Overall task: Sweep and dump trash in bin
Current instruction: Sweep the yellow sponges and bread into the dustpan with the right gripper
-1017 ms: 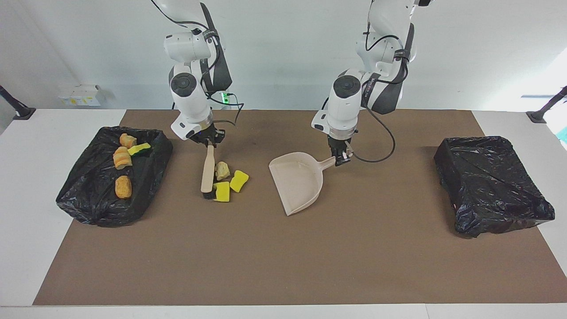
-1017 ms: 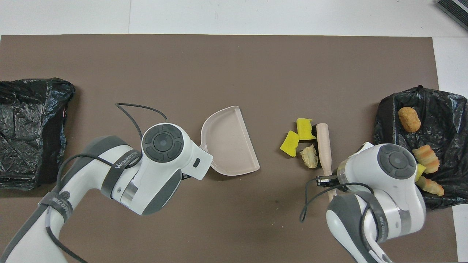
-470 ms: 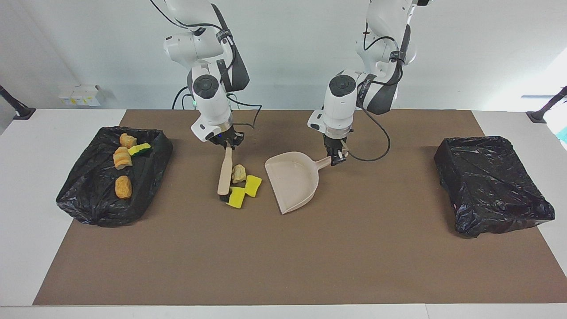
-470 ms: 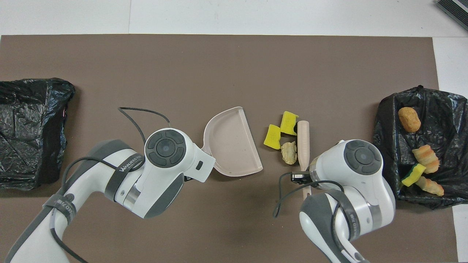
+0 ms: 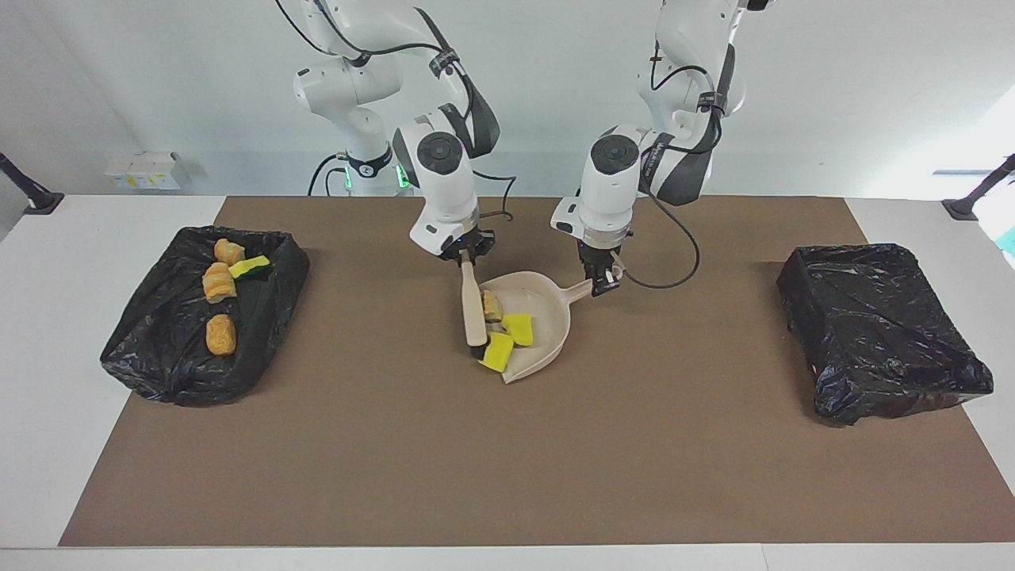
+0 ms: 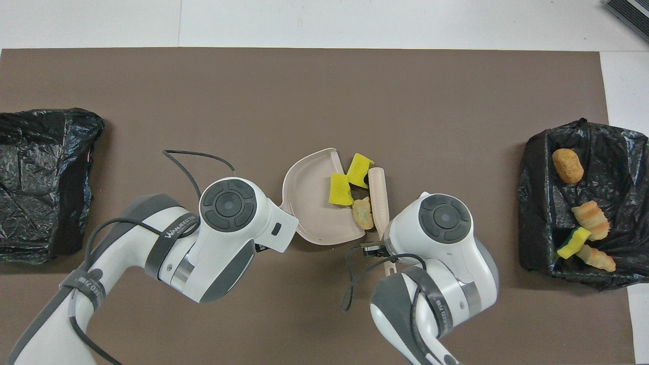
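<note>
My left gripper is shut on the handle of the beige dustpan, which lies flat on the brown mat. My right gripper is shut on the handle of the beige brush, whose head rests at the pan's open edge. A tan lump and a yellow sponge piece lie in the pan. A second yellow piece sits at the pan's lip against the brush head. In the overhead view the brush lies along the pan mouth.
A black-bagged bin at the right arm's end holds three orange bread lumps and a green-topped sponge. Another black-bagged bin stands at the left arm's end. White table borders the mat.
My right gripper has swept the brush toward the dustpan, pushing the lump and two yellow pieces across the mat and into the pan's mouth. The dustpan has stayed in place.
</note>
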